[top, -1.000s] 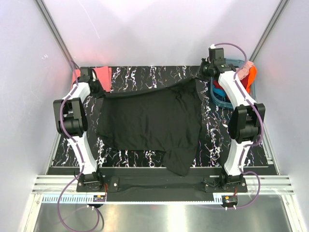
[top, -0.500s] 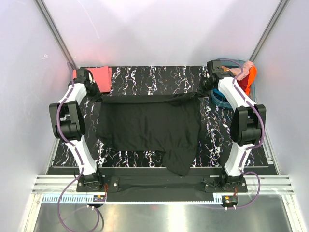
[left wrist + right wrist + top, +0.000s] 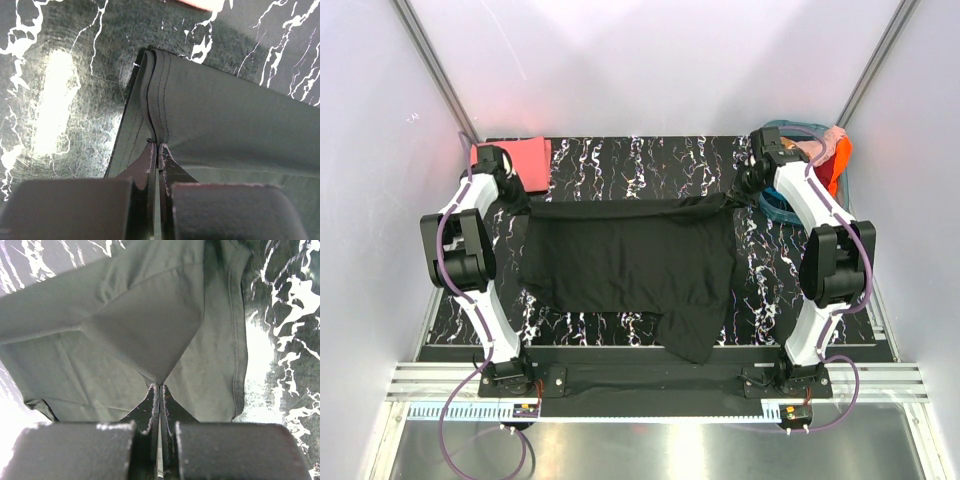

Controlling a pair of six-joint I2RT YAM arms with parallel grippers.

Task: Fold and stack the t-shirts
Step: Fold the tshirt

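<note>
The large black t-shirt lies spread across the middle of the black marbled table, its far edge pulled into a straight line between my two grippers. My left gripper is shut on the shirt's far left corner; the left wrist view shows the stitched hem pinched between the jaws. My right gripper is shut on the far right corner, with cloth bunched to a point at the jaws. A coral-pink shirt lies folded at the far left corner of the table.
A teal plastic basket stands at the far right with orange and pink cloth in it. One flap of the black shirt hangs toward the table's near edge. White walls close in on both sides.
Both grippers have pulled the shirt's far edge straighter. The sagging raised edge of a second ago is now a taut line.
</note>
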